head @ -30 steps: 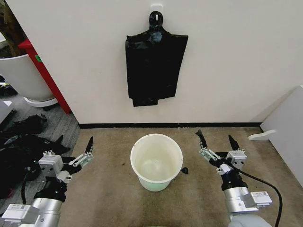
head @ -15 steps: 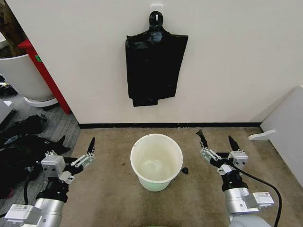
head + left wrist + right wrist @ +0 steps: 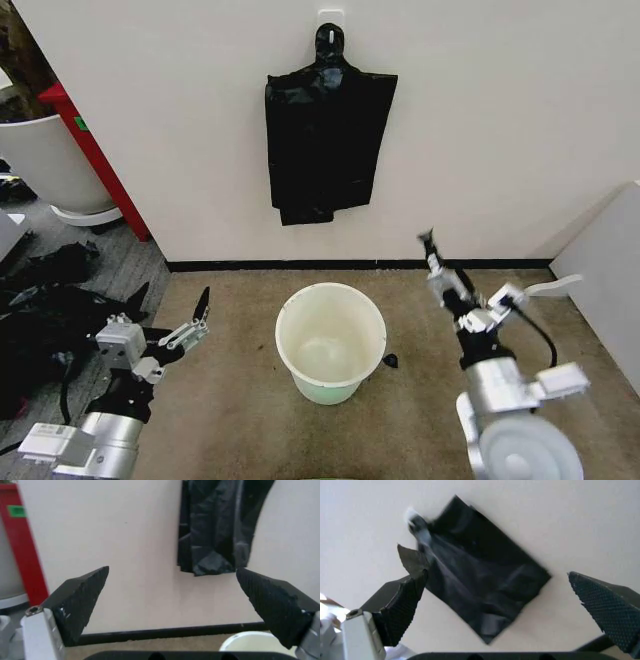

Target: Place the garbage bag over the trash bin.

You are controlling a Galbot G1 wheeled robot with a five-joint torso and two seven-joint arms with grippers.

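- Centrally, the trash bin (image 3: 330, 342) stands upright on the tan floor (image 3: 240, 420), open and bare inside, just in front of the cream wall (image 3: 480, 120).
- Above the trash bin, the sheaf of black bags (image 3: 325, 140) hangs flat on the wall from a white hook (image 3: 330, 18) by its knotted neck; no single garbage bag can be told apart from it.
- Left of the trash bin, the left end effector (image 3: 170, 312) hovers high over the floor, its fingers spread and holding nothing.
- Right of the trash bin, the right end effector (image 3: 470, 275) is raised and tilted toward the hanging sheaf, fingers spread wide and empty.
- Far left of the trash bin, dull black plastic heaps (image 3: 45, 300) lie on the floor near a red post (image 3: 95, 160).
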